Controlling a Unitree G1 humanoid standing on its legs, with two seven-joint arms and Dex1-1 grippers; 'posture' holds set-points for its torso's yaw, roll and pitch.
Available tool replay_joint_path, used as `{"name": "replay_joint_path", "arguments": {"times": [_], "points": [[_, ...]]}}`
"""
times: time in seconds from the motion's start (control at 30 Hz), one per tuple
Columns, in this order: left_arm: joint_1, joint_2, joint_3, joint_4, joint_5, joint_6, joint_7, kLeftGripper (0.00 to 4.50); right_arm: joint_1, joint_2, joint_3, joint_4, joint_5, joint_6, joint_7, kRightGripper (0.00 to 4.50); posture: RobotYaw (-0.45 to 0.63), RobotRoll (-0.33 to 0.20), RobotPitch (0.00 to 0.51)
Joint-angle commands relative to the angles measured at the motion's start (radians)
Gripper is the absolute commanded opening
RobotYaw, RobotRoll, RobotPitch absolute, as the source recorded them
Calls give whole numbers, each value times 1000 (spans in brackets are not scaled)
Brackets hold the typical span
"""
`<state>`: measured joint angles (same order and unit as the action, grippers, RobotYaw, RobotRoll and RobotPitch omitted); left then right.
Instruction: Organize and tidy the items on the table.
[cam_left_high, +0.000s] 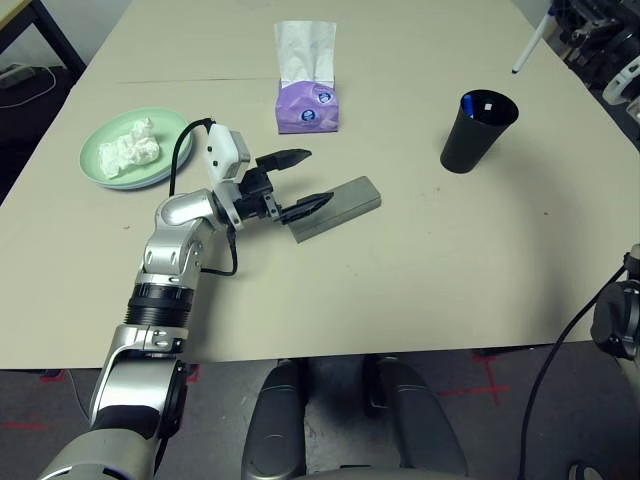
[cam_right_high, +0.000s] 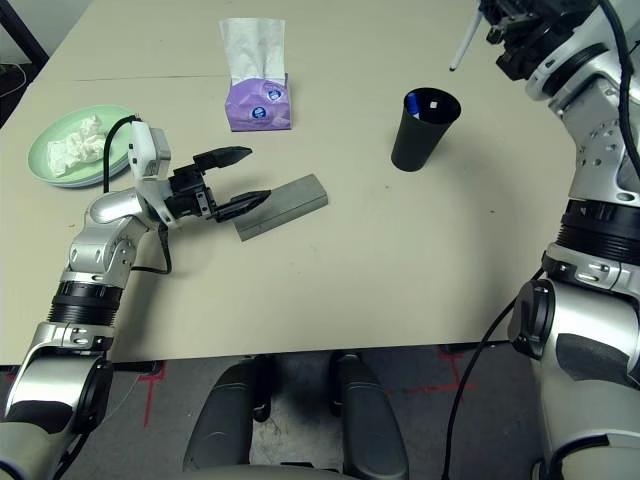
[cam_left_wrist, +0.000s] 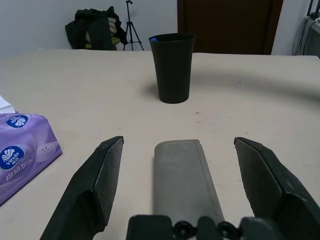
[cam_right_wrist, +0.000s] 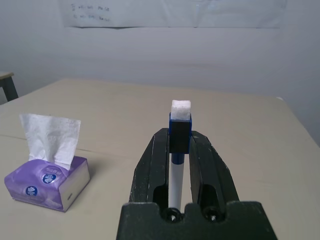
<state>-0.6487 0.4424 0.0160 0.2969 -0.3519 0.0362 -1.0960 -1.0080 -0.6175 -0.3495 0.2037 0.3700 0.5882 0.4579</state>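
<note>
The two head cameras look forward and down over the table (cam_left_high: 420, 270) from above the robot's body, sharing nearly the same spread, the right eye reaching further right. The left wrist camera sits low and close, facing level across the grey case (cam_left_wrist: 182, 180) toward the black cup (cam_left_wrist: 172, 67). The right wrist camera looks higher, sharing the purple tissue box (cam_right_wrist: 47, 182) with the others.
</note>
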Motion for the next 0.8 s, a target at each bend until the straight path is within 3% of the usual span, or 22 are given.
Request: {"name": "replay_joint_path", "arguments": {"times": [0.03,0.37,0.73,0.8], "points": [[5,-1,-14,13,7,-6,-11,4500,-1,-12,20,2,-6,32,-21,416,44,0,171],[7,0,-14,9,9,-3,-8,4500,31,6,54,-13,-1,59,-44,416,50,0,177],[11,1,-13,4,12,-3,0,4500,53,0,69,-19,3,87,-41,4475,52,0,180],[11,1,-14,4,12,-3,0,4500,54,0,66,-19,4,88,-43,4475,52,0,180]]}}
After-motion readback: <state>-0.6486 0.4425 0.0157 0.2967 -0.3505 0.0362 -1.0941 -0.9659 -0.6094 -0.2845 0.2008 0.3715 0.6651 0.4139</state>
